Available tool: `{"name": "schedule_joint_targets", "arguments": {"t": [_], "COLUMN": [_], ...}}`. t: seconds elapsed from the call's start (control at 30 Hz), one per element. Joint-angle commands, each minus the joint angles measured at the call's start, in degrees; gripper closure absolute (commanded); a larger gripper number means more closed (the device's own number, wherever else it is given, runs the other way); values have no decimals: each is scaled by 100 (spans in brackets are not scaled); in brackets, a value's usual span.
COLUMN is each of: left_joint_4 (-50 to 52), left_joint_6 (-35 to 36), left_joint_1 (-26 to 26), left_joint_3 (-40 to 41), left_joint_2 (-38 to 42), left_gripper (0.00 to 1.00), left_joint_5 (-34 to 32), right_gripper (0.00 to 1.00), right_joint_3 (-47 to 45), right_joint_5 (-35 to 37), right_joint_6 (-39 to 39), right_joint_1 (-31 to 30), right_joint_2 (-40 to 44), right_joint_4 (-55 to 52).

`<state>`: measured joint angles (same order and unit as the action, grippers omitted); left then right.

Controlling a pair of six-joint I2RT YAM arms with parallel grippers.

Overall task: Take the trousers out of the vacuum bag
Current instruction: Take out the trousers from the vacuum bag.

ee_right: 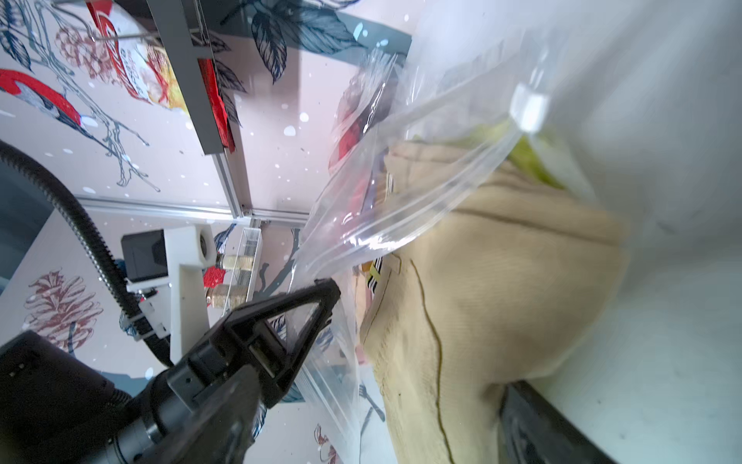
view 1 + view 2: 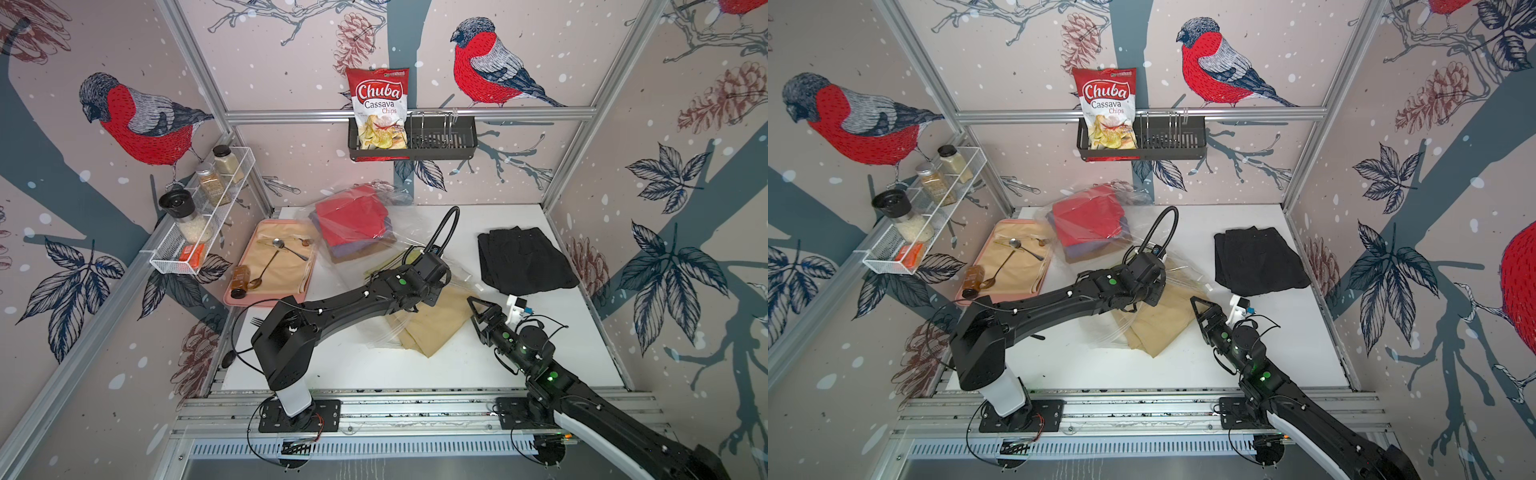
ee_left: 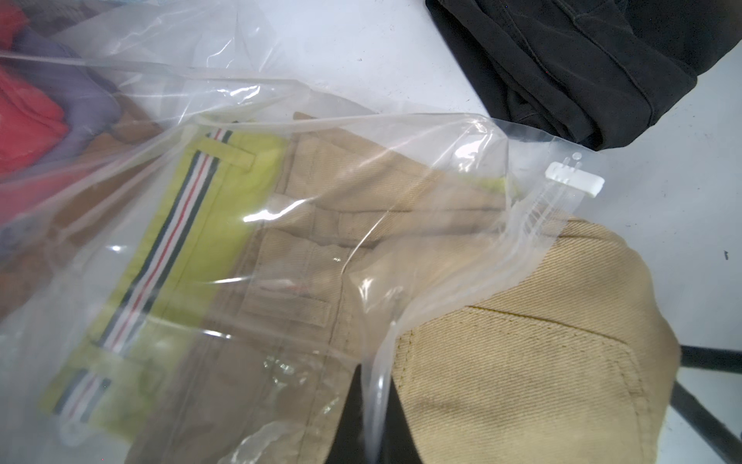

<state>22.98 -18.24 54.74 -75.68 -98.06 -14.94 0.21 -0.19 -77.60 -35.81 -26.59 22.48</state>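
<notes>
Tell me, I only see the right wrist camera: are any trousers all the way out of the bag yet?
Observer: Yes. The black trousers lie on the white table, outside the vacuum bag.
Operator: What's under the red stuff in the bag?
Observer: The red trousers sit on top of a purple pair.
Operator: Is there other stuff on the table?
Observer: A pink tray holding spoons sits beside the bag.

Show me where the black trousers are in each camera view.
Both top views: black trousers on the white table, far right, outside the vacuum bag.
Left wrist: dark folds just beyond the zip slider.
Right wrist: not in it.
Shared landmark: the white zip slider, visible in all views.
</notes>
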Motion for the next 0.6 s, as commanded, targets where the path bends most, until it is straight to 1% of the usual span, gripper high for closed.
{"name": "schedule_joint_targets", "arguments": {"t": [0.0,0.1,0.23,0.37,0.57], "left_joint_4": [-97,-92,-76,-83,-72], "left_joint_6": [-33,-22,-21,-35,-33], "left_joint_1": [-7,-8,-13,-9,-8], "left_joint_3": [-33,-48,-49,-52,-48], "left_joint_2": [6,-2,-1,3,4], "left_gripper": [96,96,96,96,96], "left_joint_5": [26,32,43,44,52], "right_gripper": [9,10,11,11,10], "right_joint_3": [-815,-880,-891,-834,-900], "right_joint_5": [-332,-638,-897,-931,-1026], "right_joint_6": [190,244,357,452,504], "right_joint_1": [371,737,1021,1111,1140], "right_joint_2": [464,676,580,165,-580], "right_joint_4": [-924,-1131,-1130,-1015,-270]}}
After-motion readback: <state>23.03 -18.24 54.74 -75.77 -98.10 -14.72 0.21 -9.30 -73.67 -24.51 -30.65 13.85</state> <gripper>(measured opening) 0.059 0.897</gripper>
